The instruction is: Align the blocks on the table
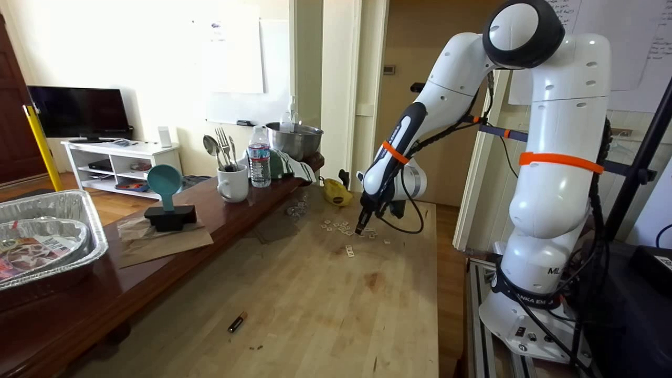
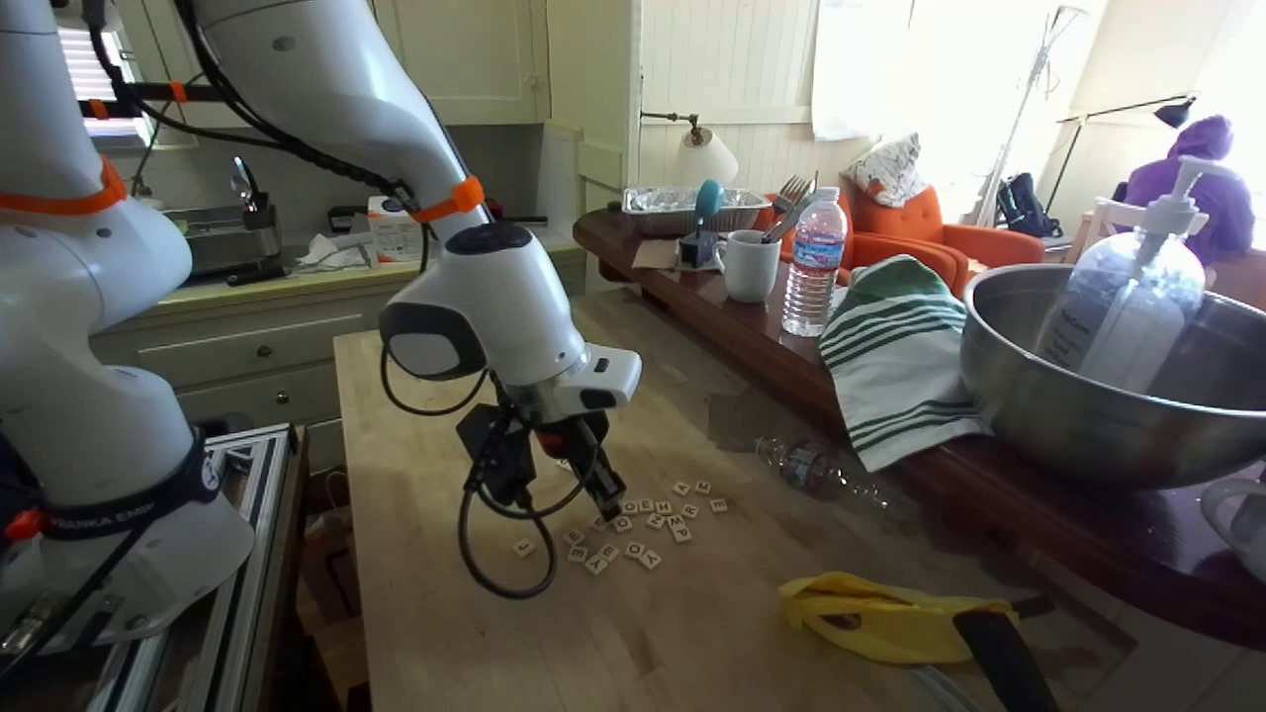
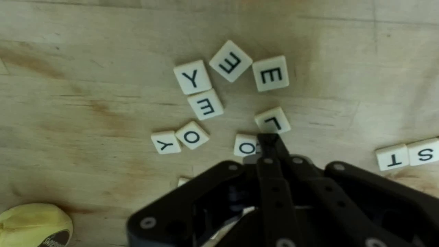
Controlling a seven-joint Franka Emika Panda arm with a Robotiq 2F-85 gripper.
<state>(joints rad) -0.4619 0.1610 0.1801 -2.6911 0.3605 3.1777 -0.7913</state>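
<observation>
The blocks are small white letter tiles scattered on the light wooden table [image 1: 315, 299]. In the wrist view, an L tile [image 3: 272, 118] lies just beyond my gripper [image 3: 272, 139], and an O tile [image 3: 245, 144] lies beside its tip. The fingertips are together, with nothing seen between them. They partly cover another tile beside the O; contact with the tiles cannot be told. Y [image 3: 192, 77] and E tiles [image 3: 271, 73] lie farther off at varied angles. T [image 3: 392, 157] and S [image 3: 424, 152] tiles sit side by side at the right, in a short row [image 1: 350, 251].
A yellow object [image 2: 880, 618] lies on the table near the tiles. A clear plastic bottle [image 2: 806, 465] lies on its side by the raised dark wooden ledge [image 1: 278, 202]. A battery [image 1: 237, 322] lies nearer in an exterior view. A mug [image 1: 233, 184] and metal bowl [image 2: 1029, 396] stand on the ledge.
</observation>
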